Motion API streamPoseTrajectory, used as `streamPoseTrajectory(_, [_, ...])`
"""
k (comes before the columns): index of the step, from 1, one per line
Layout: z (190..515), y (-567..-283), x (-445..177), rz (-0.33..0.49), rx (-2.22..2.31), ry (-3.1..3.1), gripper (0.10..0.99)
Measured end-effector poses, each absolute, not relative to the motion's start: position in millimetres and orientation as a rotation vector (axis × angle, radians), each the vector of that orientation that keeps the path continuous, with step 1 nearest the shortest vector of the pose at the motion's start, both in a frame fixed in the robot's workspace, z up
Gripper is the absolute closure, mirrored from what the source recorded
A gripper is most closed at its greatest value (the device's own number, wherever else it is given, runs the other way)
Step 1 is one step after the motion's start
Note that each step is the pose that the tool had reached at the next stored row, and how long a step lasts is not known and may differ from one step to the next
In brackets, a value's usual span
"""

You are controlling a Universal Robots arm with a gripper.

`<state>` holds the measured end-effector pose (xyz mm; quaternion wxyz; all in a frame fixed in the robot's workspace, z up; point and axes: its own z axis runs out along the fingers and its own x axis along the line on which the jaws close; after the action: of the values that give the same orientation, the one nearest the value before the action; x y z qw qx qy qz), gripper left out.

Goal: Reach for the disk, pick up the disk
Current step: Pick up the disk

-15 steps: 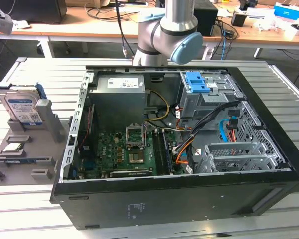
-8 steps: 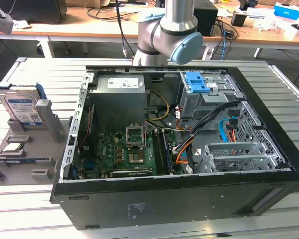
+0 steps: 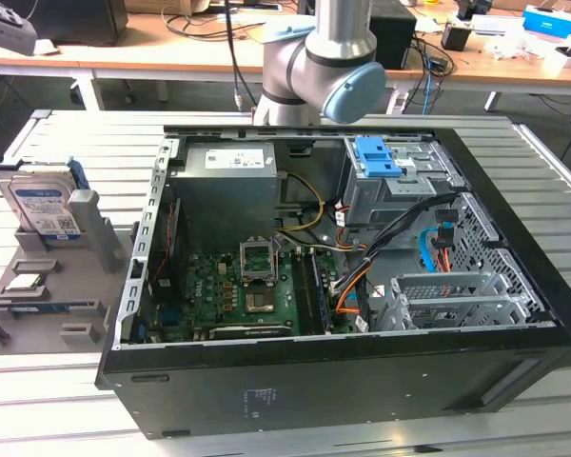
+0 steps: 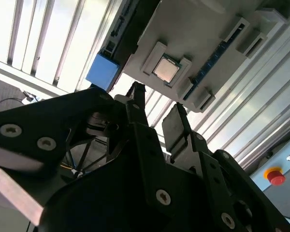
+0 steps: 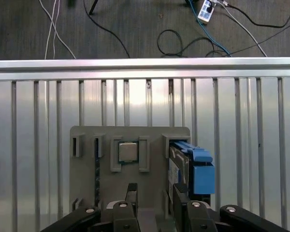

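- While the gripper [image 5: 154, 192] hangs above the grey holder [image 5: 84, 186], its fingers [image 5: 131, 189] stand parted with a plain gap between them and nothing in their hold.
- The disk [image 3: 40, 205] stands on edge in a slot of that holder, at the exterior view's left, with its white-and-blue label facing the camera.
- In the first wrist view the disk shows edge-on, with its blue bracket [image 5: 201, 171] along its outer side. The fingers are clear of both.
- A small square silver chip [image 5: 128, 151] sits flat in a seat of the holder between two raised tabs, near the disk but apart from it.
- The holder lies on the slatted metal desk [image 3: 76, 419], just beside an open computer case [image 3: 362, 400].
- Behind the case in the exterior view rises the arm [image 3: 314, 48].
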<state>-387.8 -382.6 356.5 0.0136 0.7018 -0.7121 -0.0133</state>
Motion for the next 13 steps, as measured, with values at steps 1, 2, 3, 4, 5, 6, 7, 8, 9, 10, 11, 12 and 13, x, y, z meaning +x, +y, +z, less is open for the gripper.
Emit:
streamPoseTrajectory(1, [356.5, -380.3, -387.5, -0.042, 2.186, -2.218, 0.663])
streamPoseTrajectory(2, [356.6, -377.8, -387.3, -0.042, 2.186, -2.218, 0.663])
streamPoseTrajectory(3, [356.6, -376.0, -387.1, -0.042, 2.186, -2.218, 0.663])
streamPoseTrajectory(4, [356.6, -374.8, -387.0, -0.042, 2.186, -2.218, 0.663])
streamPoseTrajectory(5, [356.5, -373.6, -386.8, -0.041, 2.186, -2.218, 0.663])
streamPoseTrajectory(6, [356.6, -372.5, -386.7, -0.041, 2.186, -2.218, 0.663])
streamPoseTrajectory(7, [356.5, -371.2, -386.6, -0.041, 2.186, -2.218, 0.663])
streamPoseTrajectory(8, [356.5, -369.3, -386.4, -0.041, 2.186, -2.218, 0.663])
streamPoseTrajectory(9, [356.5, -368.1, -386.2, -0.041, 2.186, -2.218, 0.663])
streamPoseTrajectory(10, [356.5, -367.1, -386.1, -0.041, 2.186, -2.218, 0.663])
streamPoseTrajectory(11, [356.5, -365.8, -385.9, -0.041, 2.186, -2.218, 0.663])
streamPoseTrajectory(12, [356.5, -364.7, -385.8, -0.041, 2.186, -2.218, 0.663])
streamPoseTrajectory(13, [356.5, -362.0, -385.5, -0.041, 2.186, -2.218, 0.663])
